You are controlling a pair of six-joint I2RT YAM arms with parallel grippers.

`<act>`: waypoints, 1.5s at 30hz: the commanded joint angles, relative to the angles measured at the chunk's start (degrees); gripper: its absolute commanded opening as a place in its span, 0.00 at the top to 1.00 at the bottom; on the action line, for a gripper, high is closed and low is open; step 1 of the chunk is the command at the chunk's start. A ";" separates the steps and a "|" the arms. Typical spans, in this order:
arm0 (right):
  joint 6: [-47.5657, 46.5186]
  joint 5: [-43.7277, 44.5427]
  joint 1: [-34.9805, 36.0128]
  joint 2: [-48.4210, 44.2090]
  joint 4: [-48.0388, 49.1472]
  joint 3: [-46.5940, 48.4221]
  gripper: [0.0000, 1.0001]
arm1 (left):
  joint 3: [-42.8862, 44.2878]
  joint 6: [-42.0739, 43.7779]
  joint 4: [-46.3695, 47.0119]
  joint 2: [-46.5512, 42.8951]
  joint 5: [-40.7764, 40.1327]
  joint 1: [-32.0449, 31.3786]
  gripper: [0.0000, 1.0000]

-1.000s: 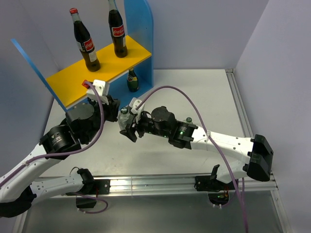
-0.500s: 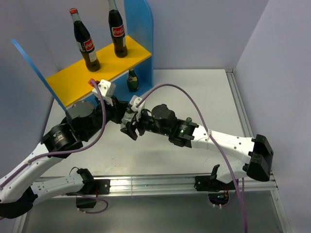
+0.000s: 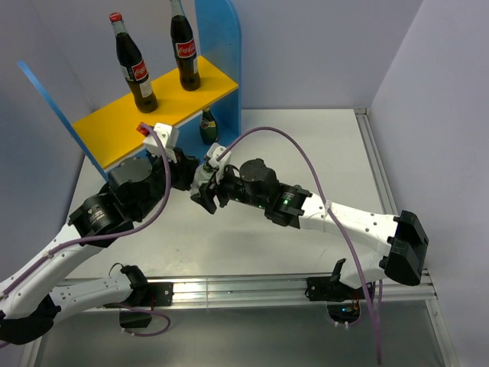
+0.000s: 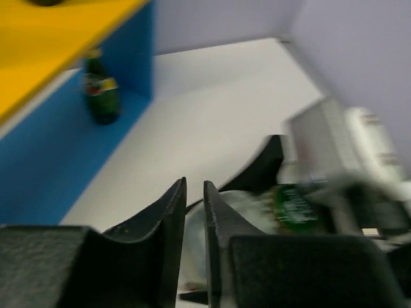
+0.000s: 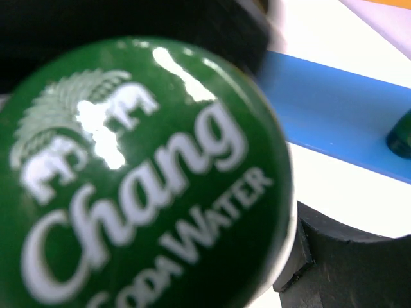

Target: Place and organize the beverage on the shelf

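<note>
Holding clear bottle, right jaws clamped | left jaws nearly together, alongside | shelf edge near

My left tool has matte black fingers. My right tool is black too. Both sit on white arms with black joints. Purple cables loop over the white bench. The shelf has a yellow-orange top and blue sides. The left cola and right cola are dark brown, with red labels in white script. The small bottle is dark green with a yellow-and-red label. The clear bottle wears a green cap with white elephants and white "Chang" lettering. The walls are pale lilac.
</note>
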 commanded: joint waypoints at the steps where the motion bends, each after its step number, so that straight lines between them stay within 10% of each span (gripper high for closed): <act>1: 2.49 2.48 -2.04 -0.85 13.96 3.43 1.00 | 1.74 -3.50 -4.29 0.46 -19.16 1.43 0.75; 9: 3.89 10.04 -4.68 6.00 21.35 2.45 1.00 | -0.63 -3.34 -1.93 -2.61 -18.40 13.64 0.26; 17: 1.09 15.23 -5.65 19.69 33.65 4.29 1.00 | -3.17 0.09 -3.17 -8.92 -17.35 14.26 0.17; 45: -2.16 5.92 -11.45 48.54 28.39 32.07 1.00 | -12.93 3.52 4.22 -18.26 -15.32 14.70 0.03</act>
